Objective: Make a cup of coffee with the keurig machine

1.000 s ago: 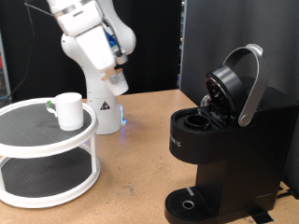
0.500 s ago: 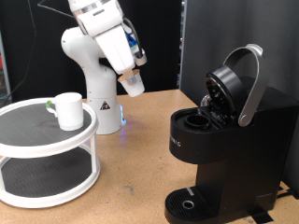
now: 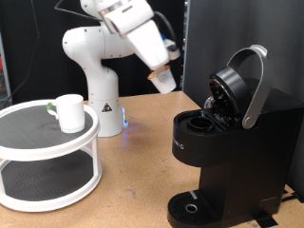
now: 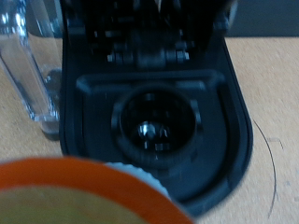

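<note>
the gripper (image 3: 163, 80) hangs above the desk (image 3: 142, 152), holding a small white pod, near the open keurig machine (image 3: 228, 142); the cup (image 3: 69, 112) sits on a two-tier white stand (image 3: 47, 161)

We see a robotics lab, not a kitchen: a white robot arm (image 3: 104, 57) is bolted to a bare wooden table (image 3: 142, 171), black curtains (image 3: 38, 47) close off the background, and the keurig machine (image 3: 228, 142) and a white two-tier stand (image 3: 47, 157) sit like test props.
</note>
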`<state>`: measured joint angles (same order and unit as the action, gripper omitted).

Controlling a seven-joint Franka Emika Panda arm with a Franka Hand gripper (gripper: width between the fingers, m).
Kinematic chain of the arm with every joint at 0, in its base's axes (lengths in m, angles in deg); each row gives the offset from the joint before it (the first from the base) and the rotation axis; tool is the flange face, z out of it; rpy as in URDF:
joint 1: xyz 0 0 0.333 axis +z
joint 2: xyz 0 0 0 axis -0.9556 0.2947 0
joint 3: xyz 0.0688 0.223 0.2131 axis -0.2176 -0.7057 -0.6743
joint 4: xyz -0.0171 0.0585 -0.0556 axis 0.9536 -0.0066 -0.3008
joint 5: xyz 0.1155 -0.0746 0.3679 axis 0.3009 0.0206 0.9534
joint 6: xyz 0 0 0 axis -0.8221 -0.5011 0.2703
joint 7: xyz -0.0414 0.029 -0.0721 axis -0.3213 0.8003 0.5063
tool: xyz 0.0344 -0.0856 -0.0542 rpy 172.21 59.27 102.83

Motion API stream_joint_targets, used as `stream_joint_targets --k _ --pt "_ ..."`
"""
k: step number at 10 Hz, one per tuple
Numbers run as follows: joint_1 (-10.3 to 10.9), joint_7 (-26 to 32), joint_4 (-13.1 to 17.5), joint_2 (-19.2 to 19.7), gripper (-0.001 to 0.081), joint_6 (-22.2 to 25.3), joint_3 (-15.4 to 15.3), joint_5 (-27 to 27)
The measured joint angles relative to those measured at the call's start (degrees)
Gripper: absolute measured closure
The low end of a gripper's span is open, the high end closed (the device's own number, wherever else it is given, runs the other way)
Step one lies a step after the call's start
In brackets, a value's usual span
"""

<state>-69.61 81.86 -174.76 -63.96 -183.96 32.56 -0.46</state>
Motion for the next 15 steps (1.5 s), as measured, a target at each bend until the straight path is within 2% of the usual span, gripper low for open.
stream_joint_targets --k 3,6,8,12,15 --pt "1.2 0.0 2.7 1.8 0.0358 0.2 -1.2 0.6" --pt "1.3 -1.3 4.1 3.1 0.0358 -0.5 -1.9 0.6" --pt "1.3 -2.1 4.1 3.1 0.0358 -0.8 -2.1 0.6" --pt "1.3 0.2 2.9 3.4 0.0358 -0.6 -2.7 -0.2" --pt "1.3 0.2 2.2 5.0 0.0358 -3.6 -4.6 -0.5"
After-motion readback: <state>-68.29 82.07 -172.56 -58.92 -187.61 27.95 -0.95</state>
